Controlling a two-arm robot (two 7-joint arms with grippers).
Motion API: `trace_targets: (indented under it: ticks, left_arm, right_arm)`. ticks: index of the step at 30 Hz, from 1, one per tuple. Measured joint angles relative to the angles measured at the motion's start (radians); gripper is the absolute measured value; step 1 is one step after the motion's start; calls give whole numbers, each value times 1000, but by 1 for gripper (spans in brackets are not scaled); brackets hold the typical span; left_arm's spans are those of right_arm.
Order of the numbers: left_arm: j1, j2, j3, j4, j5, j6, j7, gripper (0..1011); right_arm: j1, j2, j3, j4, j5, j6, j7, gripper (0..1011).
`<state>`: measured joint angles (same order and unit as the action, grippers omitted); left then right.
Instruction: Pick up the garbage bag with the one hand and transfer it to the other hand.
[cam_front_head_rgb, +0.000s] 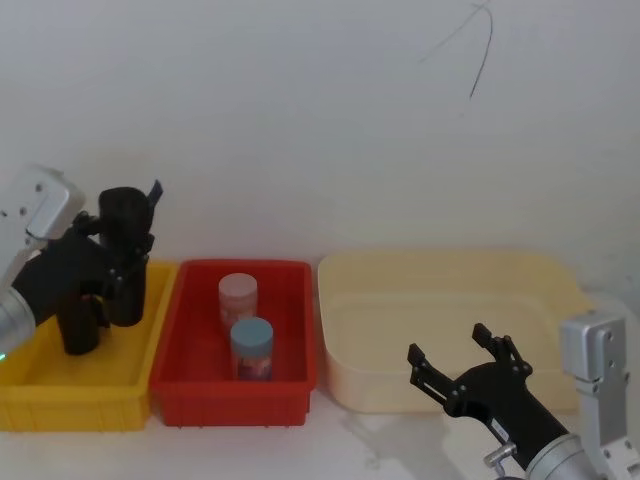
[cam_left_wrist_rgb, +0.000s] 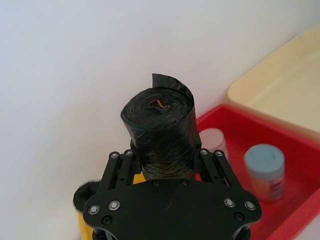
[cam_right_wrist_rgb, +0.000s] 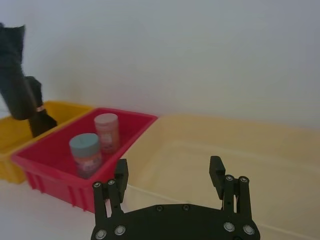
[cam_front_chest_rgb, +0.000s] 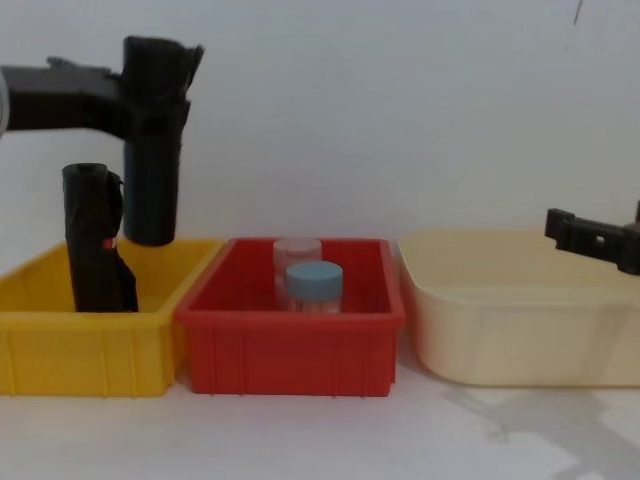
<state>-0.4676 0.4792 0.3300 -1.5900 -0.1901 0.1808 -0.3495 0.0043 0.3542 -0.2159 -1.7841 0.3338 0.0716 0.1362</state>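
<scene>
The garbage bag (cam_front_head_rgb: 125, 262) (cam_front_chest_rgb: 152, 170) is a tall black crinkly roll with a loose flap at its top. It hangs upright over the yellow bin (cam_front_head_rgb: 90, 405), its lower end about level with the rim. My left gripper (cam_front_head_rgb: 128, 250) (cam_left_wrist_rgb: 165, 156) is shut on its upper part from the left side. In the left wrist view a thin reddish line shows at the core of the bag (cam_left_wrist_rgb: 160, 127). My right gripper (cam_front_head_rgb: 447, 342) (cam_right_wrist_rgb: 169, 167) hovers open over the front of the cream tub (cam_front_head_rgb: 450, 270), holding nothing.
A second black roll (cam_front_chest_rgb: 95, 240) (cam_front_head_rgb: 80, 328) with a small red mark stands in the yellow bin, just left of the held bag. The red bin (cam_front_head_rgb: 230, 400) in the middle holds a pink-lidded jar (cam_front_head_rgb: 238, 295) and a blue-lidded jar (cam_front_head_rgb: 251, 345).
</scene>
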Motion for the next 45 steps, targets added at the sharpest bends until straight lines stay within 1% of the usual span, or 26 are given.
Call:
trace_targets:
  ticks: [4,5,6,8,9,11,13,17,18,21,24,25,32,35,38,39,43,45]
  left_arm:
    - [-28,-2,11,-7,-18,10,-46,513]
    - [-28,-2,11,-7,-18,10,-46,513]
    - [-40,-4,16,-7,-24,13,-60,513]
    - [-50,-8,22,-6,-32,16,-76,513]
    - [-55,-10,24,-6,-36,17,-84,513]
    - [-79,-22,39,2,-51,21,-112,513]
    - [-89,-28,45,6,-58,23,-125,513]
    - [-115,-44,60,16,-75,25,-155,513]
    - [-119,-46,63,18,-78,25,-162,513]
    - [-142,-60,77,30,-96,23,-191,513]
    - [-159,-69,85,40,-112,18,-216,513]
    - [-159,-69,85,40,-112,18,-216,513]
    - [-192,-85,103,64,-152,0,-282,513]
    - [-200,-87,109,71,-164,-6,-304,513]
    - [-213,-88,121,83,-180,-18,-340,513]
    - [-213,-88,121,83,-180,-18,-340,513]
    - [-227,-86,137,97,-198,-34,-388,513]
    - [-230,-86,142,101,-202,-39,-401,513]
  right_arm:
    - [20,16,1,-5,21,29,37,1001]
    - [24,19,1,-5,26,35,44,1001]
    - [36,27,0,-6,37,51,63,1001]
    - [45,33,-2,-6,45,66,77,1001]
    - [57,40,-4,-6,53,79,94,1001]
    - [78,51,-10,-4,67,104,122,1001]
    - [89,57,-14,-2,74,117,136,1001]
    - [127,73,-27,6,95,153,179,1001]
    - [127,73,-27,6,95,153,179,1001]
    - [150,83,-37,12,110,174,211,1001]
    - [166,90,-44,16,120,186,229,1001]
    - [174,93,-48,19,126,193,243,1001]
    - [211,105,-62,30,155,219,290,1001]
    - [220,107,-66,34,165,226,303,1001]
    - [234,109,-72,41,179,234,320,1001]
    - [236,109,-73,42,181,235,323,1001]
    - [249,107,-78,49,197,241,335,1001]
    - [252,106,-80,51,201,242,336,1001]
